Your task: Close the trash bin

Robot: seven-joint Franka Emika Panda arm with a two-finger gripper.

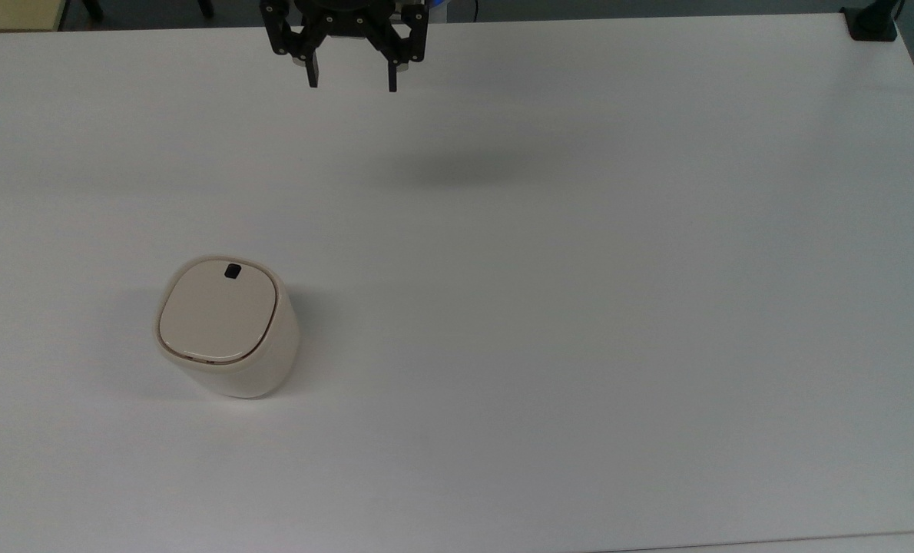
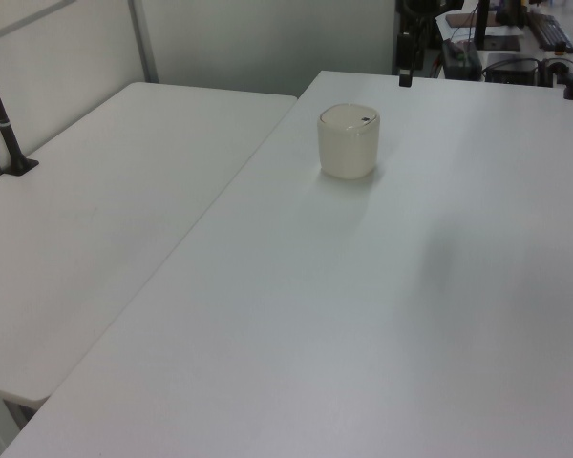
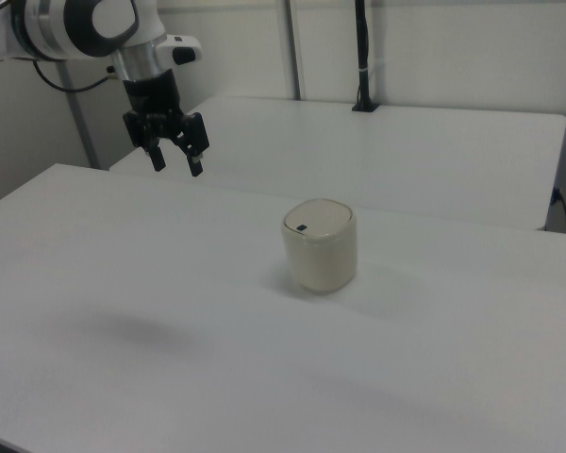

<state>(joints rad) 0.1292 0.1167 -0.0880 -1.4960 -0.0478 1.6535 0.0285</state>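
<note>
The cream-white trash bin [image 1: 226,330] stands upright on the white table [image 1: 580,307], its flat lid lying down flush on the rim, with a small black latch button [image 1: 233,271] at the lid's far edge. The same trash bin [image 2: 349,140] sits near the table's far end in the left view, and the trash bin [image 3: 320,243] is central in the right view. My gripper [image 1: 352,83] hangs open and empty high above the table's far edge, well away from the bin. The gripper [image 3: 176,164] is at the right view's upper left.
A second white table [image 2: 105,200] adjoins on the left view's left, with a black post [image 2: 5,124] clamped to it. A black clamp [image 1: 872,23] sits at the top view's upper right corner. Desks with equipment [image 2: 516,48] stand beyond the far edge.
</note>
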